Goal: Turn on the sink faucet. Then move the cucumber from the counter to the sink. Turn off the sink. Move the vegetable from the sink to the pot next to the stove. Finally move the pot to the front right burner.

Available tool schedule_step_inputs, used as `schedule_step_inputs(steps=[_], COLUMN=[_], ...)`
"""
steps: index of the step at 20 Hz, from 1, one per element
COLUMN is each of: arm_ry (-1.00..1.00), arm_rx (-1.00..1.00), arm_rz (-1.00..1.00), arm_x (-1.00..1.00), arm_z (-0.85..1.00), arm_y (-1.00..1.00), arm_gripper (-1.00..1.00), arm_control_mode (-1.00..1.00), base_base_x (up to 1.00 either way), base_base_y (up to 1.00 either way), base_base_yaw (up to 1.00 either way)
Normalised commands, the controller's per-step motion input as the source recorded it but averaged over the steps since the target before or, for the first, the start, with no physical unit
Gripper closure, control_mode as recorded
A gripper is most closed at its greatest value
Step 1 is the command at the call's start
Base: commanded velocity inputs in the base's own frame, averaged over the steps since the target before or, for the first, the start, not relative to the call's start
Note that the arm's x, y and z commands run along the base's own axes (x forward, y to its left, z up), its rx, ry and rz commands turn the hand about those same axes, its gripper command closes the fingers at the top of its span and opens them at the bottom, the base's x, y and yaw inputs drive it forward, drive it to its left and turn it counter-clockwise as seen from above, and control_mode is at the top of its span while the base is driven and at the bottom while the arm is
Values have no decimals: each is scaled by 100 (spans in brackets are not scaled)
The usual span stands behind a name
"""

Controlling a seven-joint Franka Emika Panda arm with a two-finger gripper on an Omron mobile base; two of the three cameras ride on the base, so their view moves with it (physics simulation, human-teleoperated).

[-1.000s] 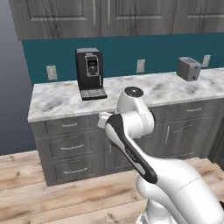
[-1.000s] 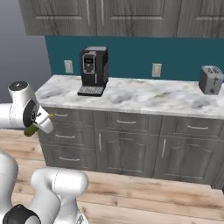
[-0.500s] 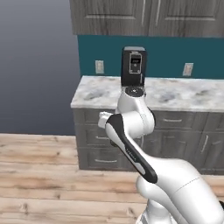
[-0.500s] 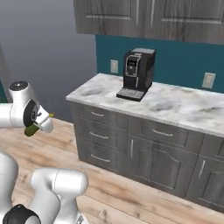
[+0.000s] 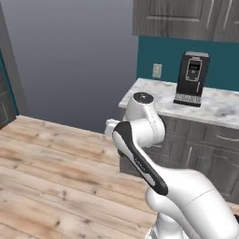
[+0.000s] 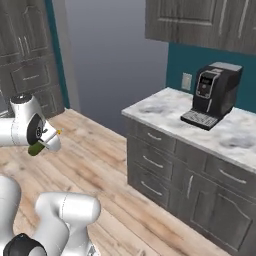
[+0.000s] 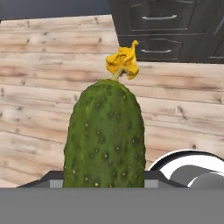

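**No readable text anywhere**

Honestly nothing legible here. The black coffee machine (image 6: 214, 95) on the counter (image 6: 165, 107) has a little lit panel on its front, but whatever's on it is too small and blurry to read.

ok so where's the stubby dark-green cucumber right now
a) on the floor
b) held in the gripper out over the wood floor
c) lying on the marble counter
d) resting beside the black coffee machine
b: the stubby dark-green cucumber with its yellow flower tip sits in the gripper, with wood floor planks behind it.
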Motion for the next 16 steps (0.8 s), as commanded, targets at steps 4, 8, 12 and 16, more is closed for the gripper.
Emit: schedule_step_inputs(steps=[4,8,12,16], arm_ry=[0,0,0,0], arm_rx=[0,0,0,0], arm_rz=[0,0,0,0], arm_x=[0,0,0,0], arm_z=[0,0,0,0], arm_y=[0,0,0,0], arm_gripper=[100,100,100,100], arm_control_mode=[100,100,100,100], base_base_x=[8,12,14,17], base_base_y=[0,0,0,0], base_base_yaw=[52,52,52,52])
